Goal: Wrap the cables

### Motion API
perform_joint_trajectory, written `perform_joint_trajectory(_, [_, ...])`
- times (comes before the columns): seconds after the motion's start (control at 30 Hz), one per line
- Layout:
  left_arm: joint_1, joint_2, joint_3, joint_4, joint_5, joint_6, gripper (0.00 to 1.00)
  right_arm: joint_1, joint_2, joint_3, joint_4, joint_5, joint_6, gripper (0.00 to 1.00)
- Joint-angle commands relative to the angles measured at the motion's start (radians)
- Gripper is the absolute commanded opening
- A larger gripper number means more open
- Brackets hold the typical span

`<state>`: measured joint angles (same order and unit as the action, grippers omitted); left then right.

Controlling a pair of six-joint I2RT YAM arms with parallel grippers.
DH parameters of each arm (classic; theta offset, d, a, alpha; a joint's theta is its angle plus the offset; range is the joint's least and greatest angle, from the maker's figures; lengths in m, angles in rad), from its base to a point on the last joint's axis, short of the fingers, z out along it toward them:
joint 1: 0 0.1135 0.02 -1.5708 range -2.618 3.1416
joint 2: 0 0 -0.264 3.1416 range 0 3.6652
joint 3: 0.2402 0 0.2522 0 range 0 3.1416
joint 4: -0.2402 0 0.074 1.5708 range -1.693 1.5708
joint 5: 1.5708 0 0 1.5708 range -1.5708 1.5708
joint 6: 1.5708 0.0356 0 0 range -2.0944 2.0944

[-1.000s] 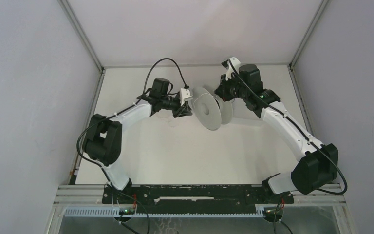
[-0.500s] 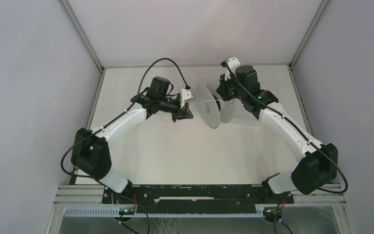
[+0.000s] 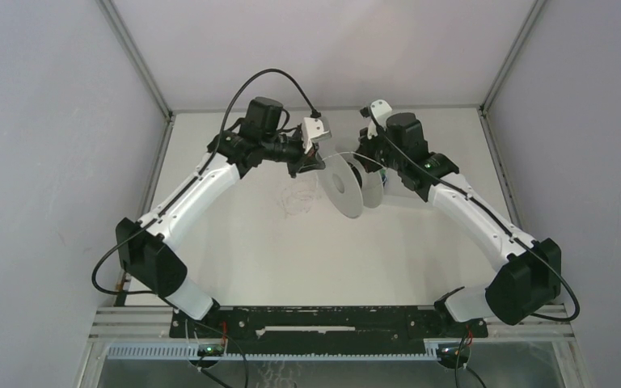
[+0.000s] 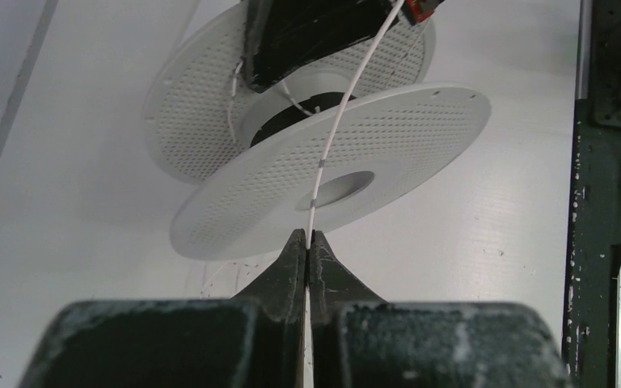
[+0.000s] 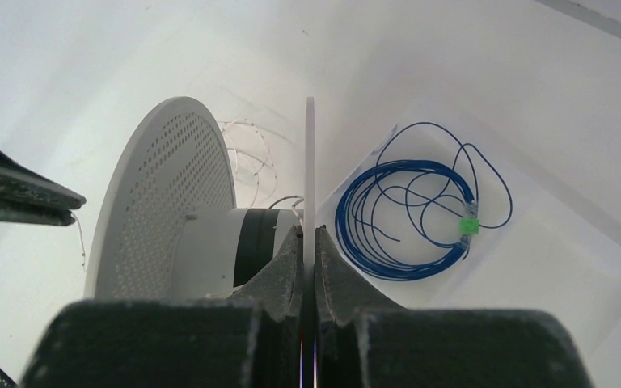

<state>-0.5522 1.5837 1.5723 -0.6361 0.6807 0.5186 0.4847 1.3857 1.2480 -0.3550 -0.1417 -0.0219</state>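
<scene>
The cable [image 4: 335, 133] is pinched by the left gripper [image 4: 307, 242], the spool flange [image 5: 309, 162] by the right gripper [image 5: 308, 242]. It should be wound taut.

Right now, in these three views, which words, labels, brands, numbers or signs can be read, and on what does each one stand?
No text can be read in any view.
The white perforated plastic spool shows holes only, no print.
The small green tag on the coiled blue wire is too small to read.
The thin pale cable carries no readable marking.
</scene>
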Motion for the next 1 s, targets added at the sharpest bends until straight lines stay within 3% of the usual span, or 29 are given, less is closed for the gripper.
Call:
perform_joint_trajectory(0.0, [0.024, -0.01, 0.052, -0.097, -0.031, 0.084, 0.0, -0.025, -0.076, 0.007, 0.086, -0.035, -0.002, 0.0])
perform_joint_trajectory(0.37, [0.048, -0.097, 0.043, -0.161, 0.086, 0.238, 0.0, -0.04, -0.083, -0.005, 0.092, -0.031, -0.004, 0.0])
perform_joint_trajectory(0.97, [0.126, 0.04, 0.246, -0.208, -0.043, 0.124, 0.0, -0.03, -0.147, -0.066, 0.116, -0.088, -0.042, 0.0])
